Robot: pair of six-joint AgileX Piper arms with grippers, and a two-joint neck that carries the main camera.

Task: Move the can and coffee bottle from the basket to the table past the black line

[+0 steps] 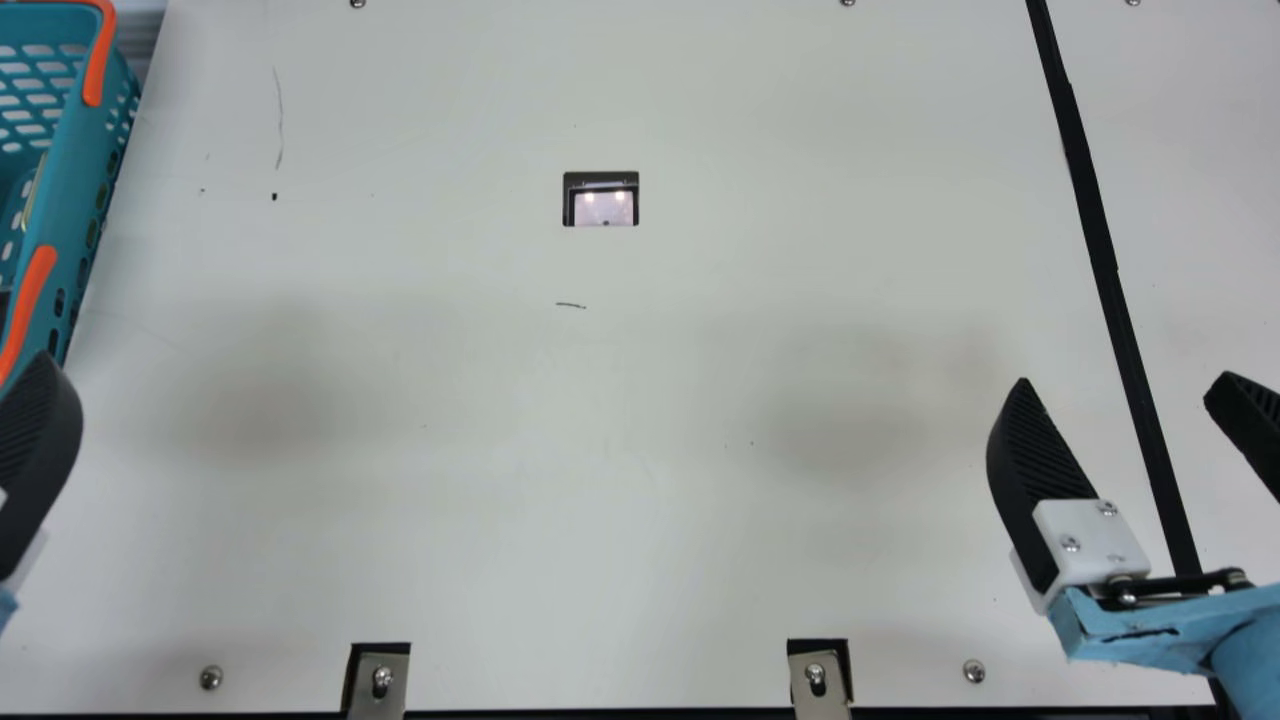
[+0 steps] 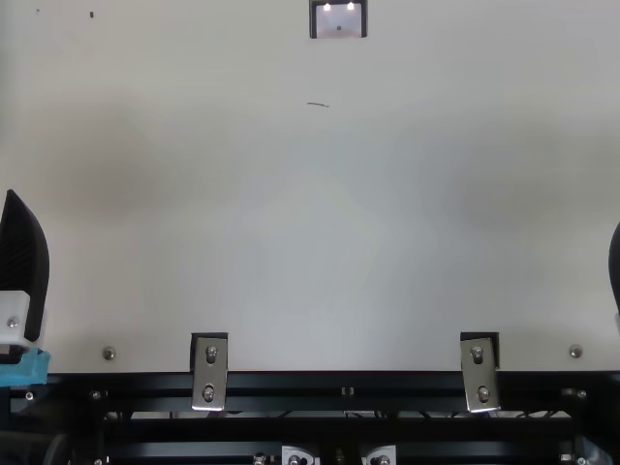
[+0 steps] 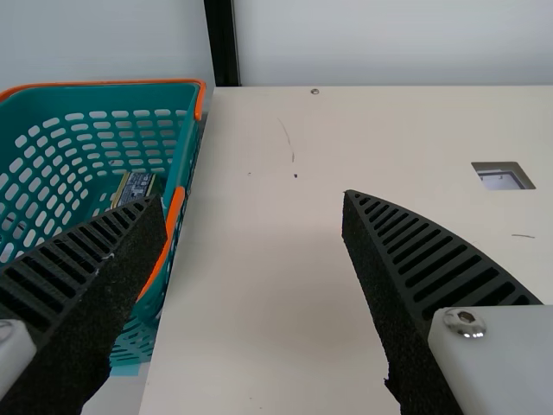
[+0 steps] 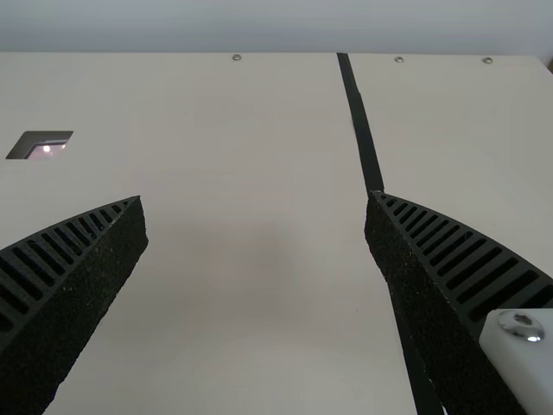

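Observation:
My left gripper is at the main view's left edge, near the close end of the teal basket. The left wrist view has the left gripper open, one finger overlapping the basket. Inside it lies a small dark item with a printed face; I cannot tell whether it is the can or the coffee bottle. Over the table's right part, my right gripper stands open above the black line. In the right wrist view the right gripper holds nothing, and the black line runs behind one finger.
The cream table has a small rectangular cutout toward the back. Two metal brackets, one at left and one at right, sit on its front edge. Open tabletop lies between the basket and the black line.

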